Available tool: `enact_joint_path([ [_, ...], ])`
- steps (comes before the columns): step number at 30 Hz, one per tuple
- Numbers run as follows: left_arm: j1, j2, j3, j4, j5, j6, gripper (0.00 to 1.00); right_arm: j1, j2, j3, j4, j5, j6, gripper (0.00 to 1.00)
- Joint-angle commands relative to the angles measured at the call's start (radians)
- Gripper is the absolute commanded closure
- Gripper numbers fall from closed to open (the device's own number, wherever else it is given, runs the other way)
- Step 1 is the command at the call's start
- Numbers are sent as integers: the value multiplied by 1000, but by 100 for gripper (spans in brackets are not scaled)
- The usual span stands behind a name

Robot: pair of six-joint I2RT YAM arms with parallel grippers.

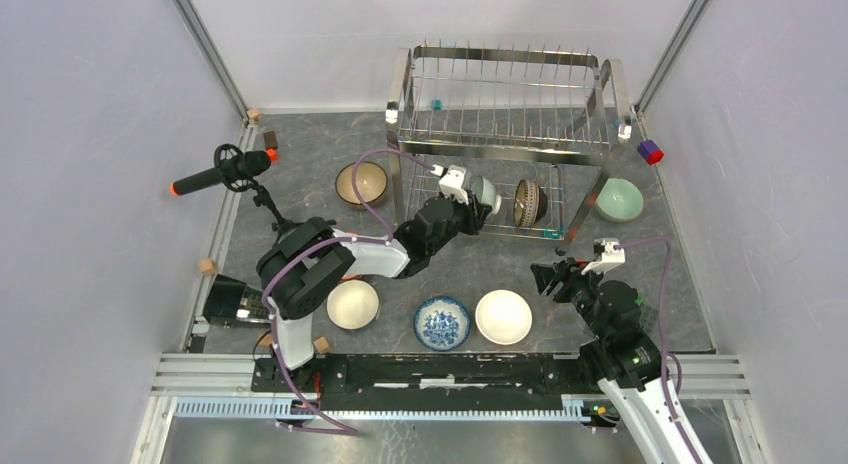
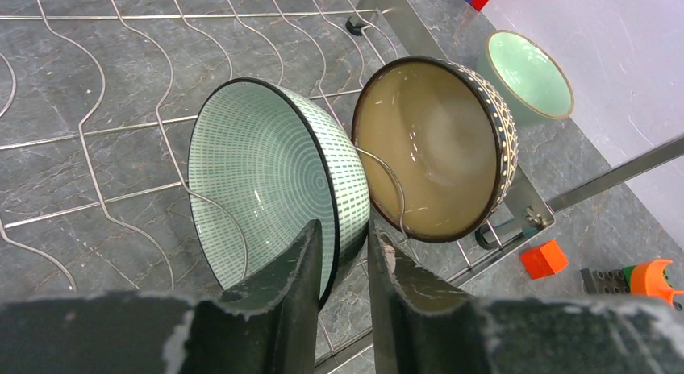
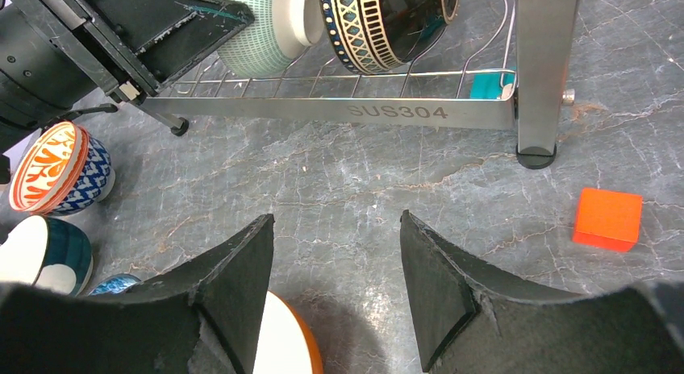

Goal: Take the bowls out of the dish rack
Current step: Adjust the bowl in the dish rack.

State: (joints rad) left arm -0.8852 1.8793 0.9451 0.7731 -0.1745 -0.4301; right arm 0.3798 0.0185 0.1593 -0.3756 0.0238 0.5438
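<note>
The chrome dish rack [image 1: 505, 94] stands at the back. Its lower tier holds a pale green patterned bowl [image 1: 487, 192] and a tan bowl with a dark patterned outside [image 1: 528, 203], both on edge. My left gripper [image 1: 478, 206] reaches into that tier. In the left wrist view the left gripper [image 2: 343, 233] is shut on the rim of the green bowl [image 2: 258, 172], one finger inside and one outside, beside the tan bowl [image 2: 427, 148]. My right gripper [image 3: 337, 221] is open and empty above the table in front of the rack's bar [image 3: 387, 112], beside a white bowl with an orange rim [image 3: 286, 342].
On the table stand a tan bowl [image 1: 361, 183], a white bowl [image 1: 352, 304], a blue-and-white bowl [image 1: 442, 322], a white-inside bowl [image 1: 503, 316] and a pale green bowl [image 1: 619, 199]. An orange block [image 3: 606, 219] lies near the rack's leg. A black handle tool [image 1: 215, 174] stands at left.
</note>
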Motion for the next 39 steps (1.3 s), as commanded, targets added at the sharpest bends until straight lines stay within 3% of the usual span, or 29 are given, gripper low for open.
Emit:
enact_joint_path([
  [1, 7, 15, 11, 58, 58, -35, 71, 8, -5, 28, 25, 8, -9, 36],
  [12, 7, -9, -19, 146, 95, -13, 98, 7, -4, 26, 25, 14, -3, 36],
  [23, 7, -79, -99, 347, 88, -42, 98, 8, -14, 21, 26, 20, 4, 36],
  [39, 43, -113, -163, 478, 29, -172, 98, 8, -43, 16, 25, 18, 14, 36],
])
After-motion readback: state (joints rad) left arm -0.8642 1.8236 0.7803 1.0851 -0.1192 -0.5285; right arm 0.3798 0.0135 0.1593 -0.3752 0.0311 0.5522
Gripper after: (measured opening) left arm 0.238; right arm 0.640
